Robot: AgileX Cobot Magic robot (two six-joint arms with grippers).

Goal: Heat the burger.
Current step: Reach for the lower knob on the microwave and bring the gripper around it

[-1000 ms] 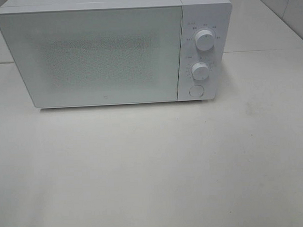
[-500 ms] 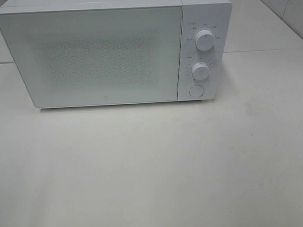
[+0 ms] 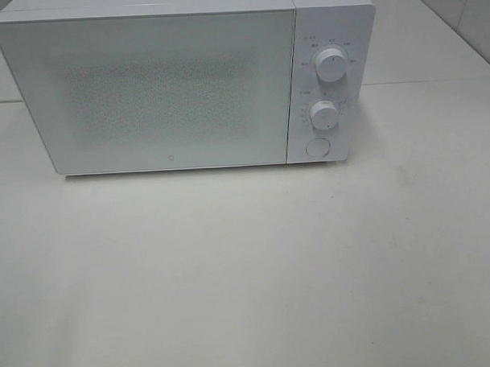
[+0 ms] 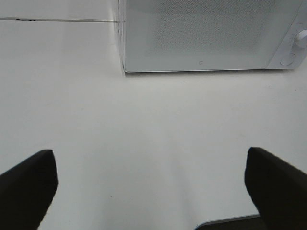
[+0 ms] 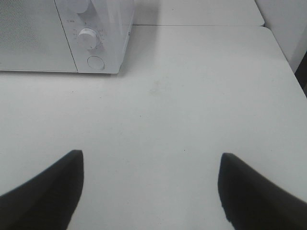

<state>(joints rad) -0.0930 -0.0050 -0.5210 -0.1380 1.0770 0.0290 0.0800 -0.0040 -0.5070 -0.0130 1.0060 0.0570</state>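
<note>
microwave well beyond left pincer, right pincer

A smooth white rectangular tabletop, evenly and diffusely lit, joins a second white slab at a seam, near a glossy white tiled wall.

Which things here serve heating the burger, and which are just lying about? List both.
For the job: microwave, door shut; upper knob; lower knob; round button; left gripper, right gripper, both open. No burger in view.
Just there: white table.
</note>
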